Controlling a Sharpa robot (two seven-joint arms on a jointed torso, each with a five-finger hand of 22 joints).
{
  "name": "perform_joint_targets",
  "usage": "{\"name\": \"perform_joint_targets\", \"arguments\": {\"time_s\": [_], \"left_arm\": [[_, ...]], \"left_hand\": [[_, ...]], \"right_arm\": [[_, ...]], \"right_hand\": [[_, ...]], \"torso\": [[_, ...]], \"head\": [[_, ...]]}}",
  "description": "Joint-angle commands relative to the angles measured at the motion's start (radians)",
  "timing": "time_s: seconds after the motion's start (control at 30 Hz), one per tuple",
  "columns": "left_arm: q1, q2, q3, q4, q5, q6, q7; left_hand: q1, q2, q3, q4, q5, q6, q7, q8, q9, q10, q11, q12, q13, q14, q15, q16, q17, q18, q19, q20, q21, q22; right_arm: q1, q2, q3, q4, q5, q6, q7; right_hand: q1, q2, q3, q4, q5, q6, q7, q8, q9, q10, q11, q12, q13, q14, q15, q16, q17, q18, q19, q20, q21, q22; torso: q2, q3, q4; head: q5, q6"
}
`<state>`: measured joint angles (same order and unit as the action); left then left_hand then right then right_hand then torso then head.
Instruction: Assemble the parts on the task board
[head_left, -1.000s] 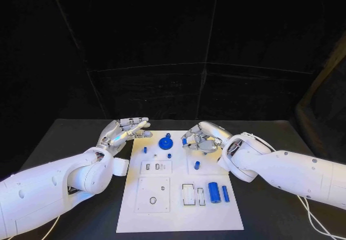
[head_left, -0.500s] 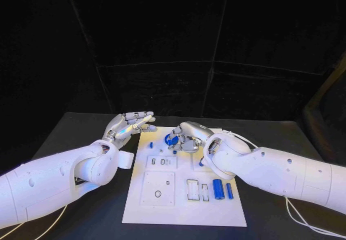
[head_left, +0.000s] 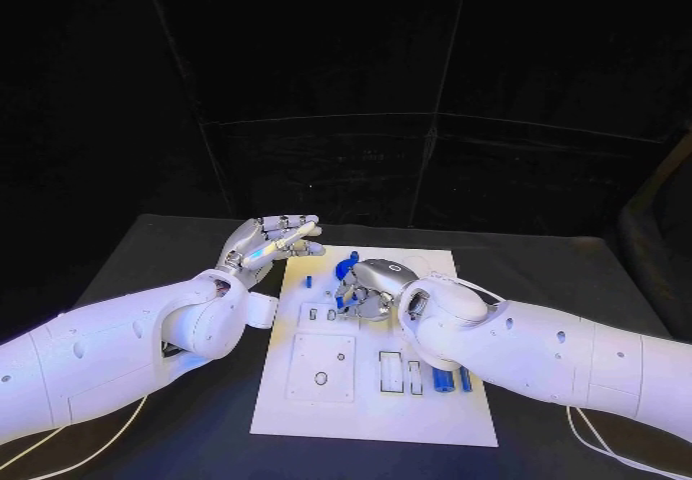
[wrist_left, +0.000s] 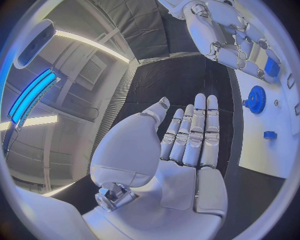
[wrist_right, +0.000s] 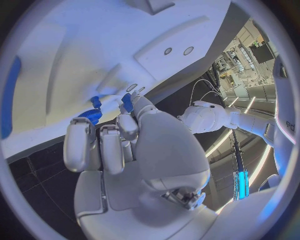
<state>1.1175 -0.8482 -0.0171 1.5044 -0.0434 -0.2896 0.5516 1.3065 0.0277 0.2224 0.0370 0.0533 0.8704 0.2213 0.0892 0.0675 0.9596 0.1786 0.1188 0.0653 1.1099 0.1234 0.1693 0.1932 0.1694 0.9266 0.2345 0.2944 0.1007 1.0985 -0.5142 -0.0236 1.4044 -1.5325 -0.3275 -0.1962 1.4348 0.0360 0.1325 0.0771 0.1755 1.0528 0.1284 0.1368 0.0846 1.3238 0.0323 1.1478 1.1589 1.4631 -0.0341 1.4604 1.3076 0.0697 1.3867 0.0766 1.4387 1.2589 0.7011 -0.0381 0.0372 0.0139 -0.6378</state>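
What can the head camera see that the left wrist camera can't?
Only the head view: the whole task board with its near end, where blue cylinders lie beside rectangular slots, plus both white arms.

Only the left wrist view: the left robot hand seen from its palm side, open, fingers straight and together, holding nothing, above the black table beside the board.

Both: the blue gear, the board, and the right robot hand over it, holding a small blue part.
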Motion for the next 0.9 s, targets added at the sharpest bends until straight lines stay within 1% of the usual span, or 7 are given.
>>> {"name": "perform_joint_targets", "arguments": {"time_s": [0.03,0.2,0.37,0.57,0.9], "left_arm": [[0.002,0.002,0.001,0.002,0.003,0.013,-0.003],[0.002,0.004,0.001,0.002,0.003,0.013,-0.004],[0.002,0.005,0.001,0.001,0.003,0.015,-0.004],[0.002,0.005,0.001,-0.001,0.003,0.015,-0.004],[0.002,0.006,0.001,-0.002,0.003,0.018,-0.006]], "left_hand": [[-0.001,0.006,0.0,-0.005,0.0,0.009,0.012,0.003,0.0,0.005,0.002,0.003,0.0,0.004,0.001,-0.005,0.002,0.014,0.006,-0.001,-0.002,-0.001],[-0.001,0.006,0.0,-0.005,0.0,0.009,0.012,0.003,0.0,0.005,0.002,0.003,0.0,0.004,0.001,-0.005,0.002,0.014,0.006,-0.001,-0.002,-0.001],[-0.001,0.006,0.0,-0.005,0.0,0.009,0.012,0.003,0.0,0.005,0.002,0.003,0.0,0.004,0.001,-0.005,0.002,0.014,0.006,-0.001,-0.002,-0.001],[-0.001,0.006,0.0,-0.005,0.0,0.009,0.012,0.003,0.0,0.005,0.002,0.003,0.0,0.004,0.001,-0.005,0.002,0.014,0.006,-0.001,-0.002,-0.001],[-0.001,0.006,0.0,-0.005,0.0,0.009,0.012,0.003,0.0,0.005,0.002,0.003,0.0,0.004,0.001,-0.005,0.002,0.014,0.006,-0.001,-0.002,-0.001]], "right_arm": [[-0.003,0.006,-0.001,-0.002,-0.047,0.031,-0.029],[-0.011,0.014,-0.002,-0.007,-0.049,0.039,-0.031],[-0.017,0.019,-0.002,-0.01,-0.05,0.041,-0.031],[-0.022,0.022,-0.002,-0.012,-0.05,0.039,-0.028],[-0.026,0.025,-0.002,-0.021,-0.051,0.051,-0.028]], "right_hand": [[-0.006,0.002,0.005,-0.001,0.0,0.016,-0.012,0.004,0.003,-0.009,-0.001,-0.005,0.001,0.063,-0.005,-0.006,0.039,-0.004,-0.004,-0.004,0.002,0.0],[-0.006,0.002,0.005,-0.001,0.0,0.016,-0.012,0.004,0.003,-0.009,-0.001,-0.005,0.001,0.063,-0.005,-0.006,0.039,-0.004,-0.004,-0.004,0.002,0.0],[-0.009,0.001,0.005,0.0,0.001,0.016,-0.012,0.004,0.002,-0.009,0.0,-0.005,0.001,0.063,-0.004,-0.006,0.039,-0.004,-0.005,-0.004,0.002,-0.001],[-0.009,0.001,0.005,0.0,0.001,0.016,-0.012,0.004,0.002,-0.009,0.0,-0.005,0.001,0.063,-0.004,-0.006,0.039,-0.004,-0.005,-0.004,0.002,-0.001],[-0.01,0.0,0.006,0.0,0.001,0.015,-0.012,0.004,0.002,-0.009,0.0,-0.005,0.002,0.063,-0.004,-0.006,0.039,-0.004,-0.005,-0.004,0.002,-0.001]], "torso": [[0.0,0.0001,-0.0014],[0.0,-0.0002,-0.0004],[0.0,0.0008,0.0009],[0.0,0.0006,-0.0008],[0.0,0.0011,-0.0003]], "head": [[0.001,-0.004],[0.001,-0.006],[0.002,-0.01],[0.003,-0.011],[0.003,-0.013]]}}
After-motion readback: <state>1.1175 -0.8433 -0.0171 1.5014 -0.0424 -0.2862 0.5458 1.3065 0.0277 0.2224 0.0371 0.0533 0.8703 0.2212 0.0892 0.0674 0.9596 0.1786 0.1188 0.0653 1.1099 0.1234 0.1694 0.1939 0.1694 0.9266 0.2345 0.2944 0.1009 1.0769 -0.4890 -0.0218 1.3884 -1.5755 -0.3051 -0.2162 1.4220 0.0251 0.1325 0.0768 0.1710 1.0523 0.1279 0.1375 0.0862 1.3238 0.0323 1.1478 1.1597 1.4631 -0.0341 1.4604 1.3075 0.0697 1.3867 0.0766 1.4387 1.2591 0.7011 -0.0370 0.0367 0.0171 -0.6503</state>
